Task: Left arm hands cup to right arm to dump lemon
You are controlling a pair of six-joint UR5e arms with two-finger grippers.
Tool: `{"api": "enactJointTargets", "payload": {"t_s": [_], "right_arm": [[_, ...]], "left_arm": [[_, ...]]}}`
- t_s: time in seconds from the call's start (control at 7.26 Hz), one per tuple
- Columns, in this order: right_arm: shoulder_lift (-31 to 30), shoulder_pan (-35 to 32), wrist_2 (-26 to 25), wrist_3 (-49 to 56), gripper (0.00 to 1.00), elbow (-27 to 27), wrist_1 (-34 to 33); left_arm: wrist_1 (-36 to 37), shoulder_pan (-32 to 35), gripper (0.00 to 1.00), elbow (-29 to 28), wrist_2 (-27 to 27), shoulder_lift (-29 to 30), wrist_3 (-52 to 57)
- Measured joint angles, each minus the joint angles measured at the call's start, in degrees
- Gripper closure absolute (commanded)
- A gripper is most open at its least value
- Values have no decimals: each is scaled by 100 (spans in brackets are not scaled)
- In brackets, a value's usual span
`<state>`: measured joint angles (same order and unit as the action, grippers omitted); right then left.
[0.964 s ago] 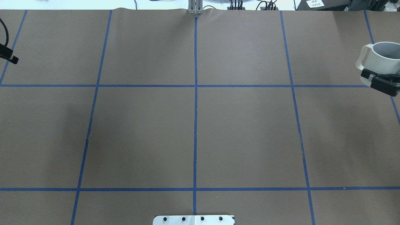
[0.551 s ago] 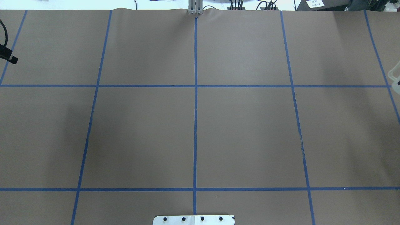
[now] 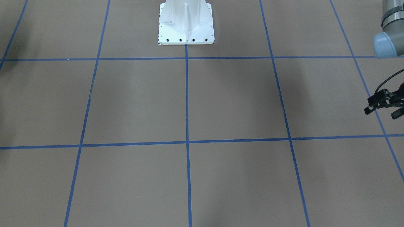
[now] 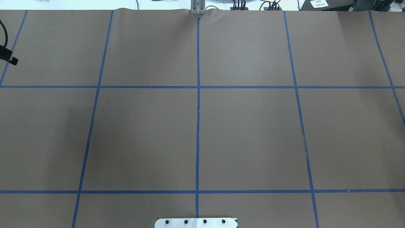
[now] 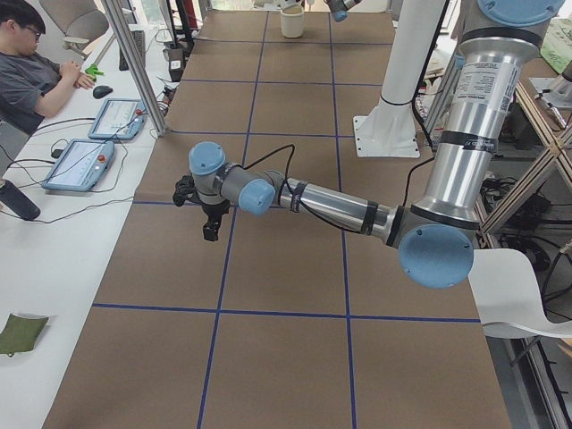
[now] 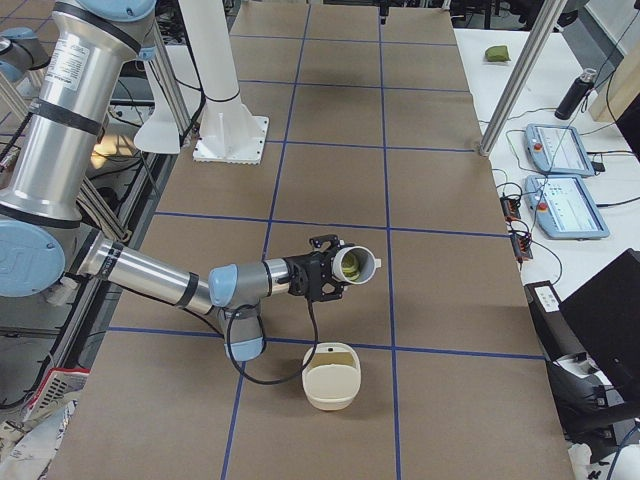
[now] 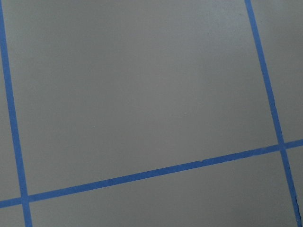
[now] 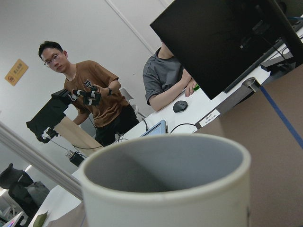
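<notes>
I cannot tell how the right fingers (image 6: 330, 284) sit on the cup (image 6: 356, 264) from here. The cup is up in the air, off the table (image 6: 330, 100), out past the right end of what the top camera sees. A second ago that camera showed the cup standing straight up at its right edge. Now it is gone from there. From the right side I see it tipped partway, with its mouth facing toward the right camera. Something yellow-green shows inside. It may be the lemon, but it is too small to be sure. So I think the hand-over is done and the dumping has begun.

A cream bowl (image 6: 331, 378) sits on the table near the cup, lower down. A black cable (image 6: 262, 378) hangs in a loop just beside the bowl and could get in the way.

The left fingers (image 3: 371, 107) are spread with nothing in them, far off at the left end of the table. A man in a brown shirt (image 8: 90, 94) stands past the table, watching.
</notes>
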<state>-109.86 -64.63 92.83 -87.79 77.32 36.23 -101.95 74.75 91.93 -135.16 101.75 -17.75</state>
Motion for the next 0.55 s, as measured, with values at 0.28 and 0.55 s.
{"api": "enactJointTargets", "payload": {"t_s": [0.28, 0.55], "right_arm": [[0, -77, -81, -1039, 63, -640, 719], [-12, -127, -122, -2264, 63, -815, 890]], "left_arm": [[0, 4, 0, 6, -1, -5, 0], [0, 4, 0, 45, -1, -25, 0]]}}
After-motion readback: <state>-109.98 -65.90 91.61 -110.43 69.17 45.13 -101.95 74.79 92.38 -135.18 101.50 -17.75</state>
